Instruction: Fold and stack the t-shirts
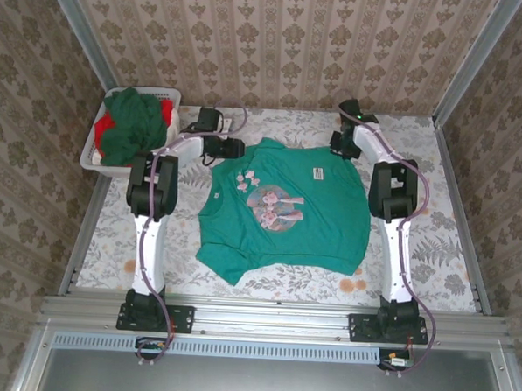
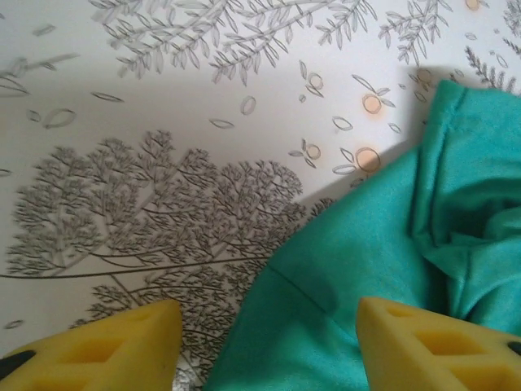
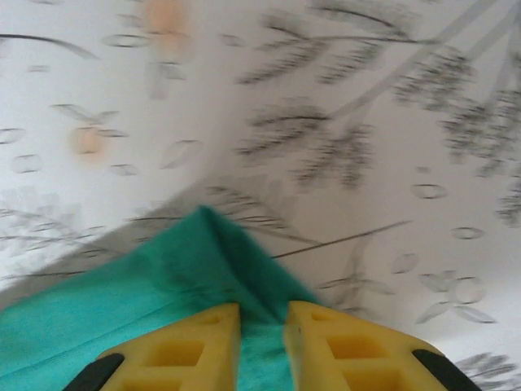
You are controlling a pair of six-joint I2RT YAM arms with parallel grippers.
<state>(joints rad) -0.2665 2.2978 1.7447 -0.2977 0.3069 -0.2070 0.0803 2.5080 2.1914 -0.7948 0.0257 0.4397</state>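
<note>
At the table's [image 1: 110,231] far-left corner you have a white slatted plastic laundry basket [image 1: 89,158] holding a crumpled dark green t-shirt [image 1: 132,123] and a red t-shirt [image 1: 167,112]. Your left gripper [image 2: 269,350] is released, jaws wide apart over one sleeve of the teal-green cloth t-shirt [image 1: 281,232], which lies spread mid-table, print up. Your right gripper [image 3: 262,342] is partly open around a fold at its other sleeve.
</note>
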